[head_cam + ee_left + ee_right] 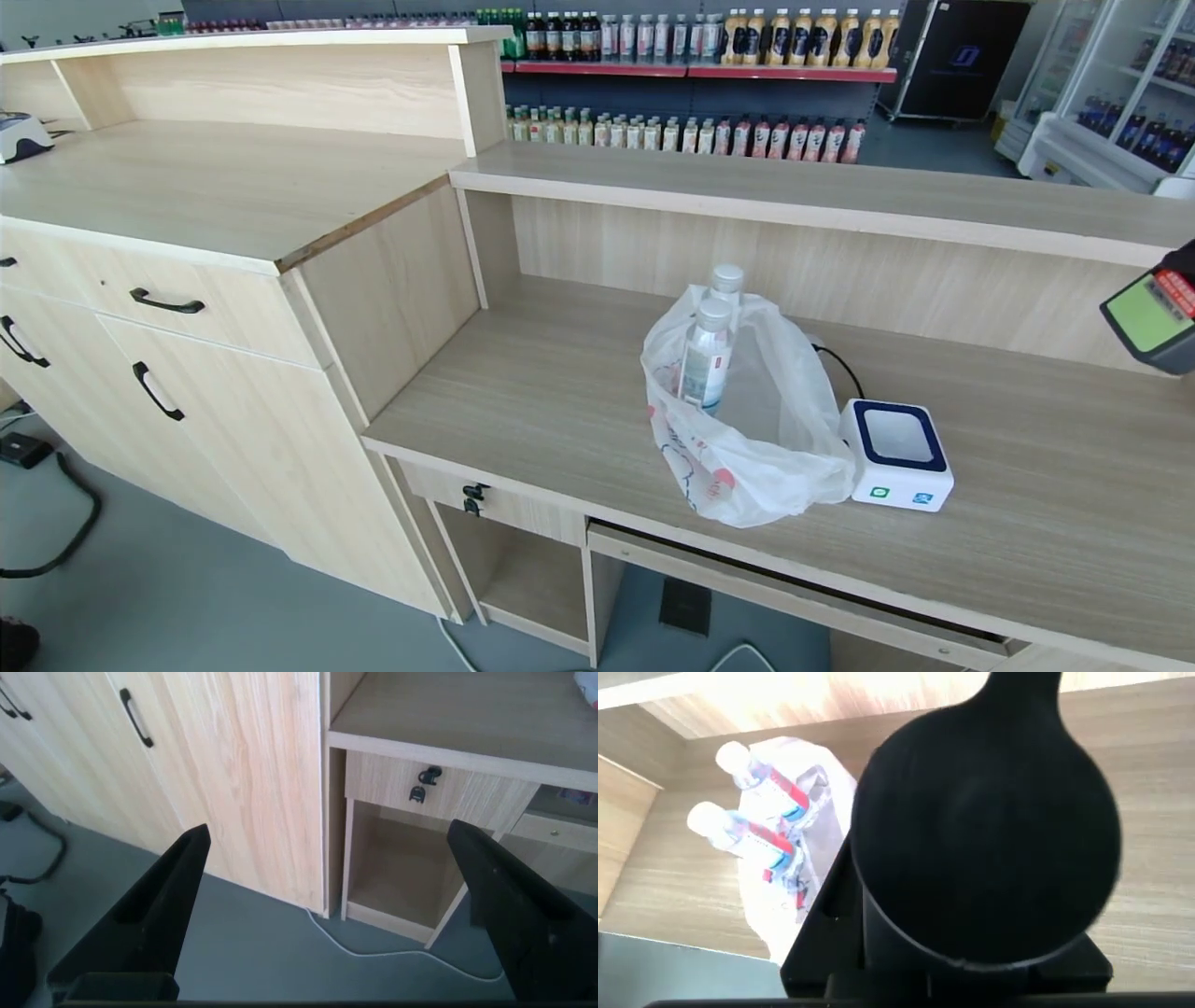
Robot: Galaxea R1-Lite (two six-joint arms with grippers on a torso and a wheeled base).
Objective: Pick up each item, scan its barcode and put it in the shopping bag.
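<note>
A white plastic shopping bag [747,439] stands open on the wooden counter [1027,523] with two clear water bottles [707,359] upright inside it. The bottles [757,812] and the bag [785,905] also appear in the right wrist view. A white barcode scanner [898,455] with a blue-framed window sits against the bag's right side. My right gripper [971,952] is shut on a dark round item [985,821], which hangs above the counter's right end as a dark container with a green face [1153,317]. Raised in front of the cabinet, my left gripper [327,831] is open and holds nothing.
A taller cabinet [233,205] with drawers and black handles stands left of the counter. A raised ledge [794,191] runs along the counter's back. Store shelves of bottles [691,37] lie beyond. A keyed drawer [425,779] sits under the counter edge, and cables trail on the grey floor [374,947].
</note>
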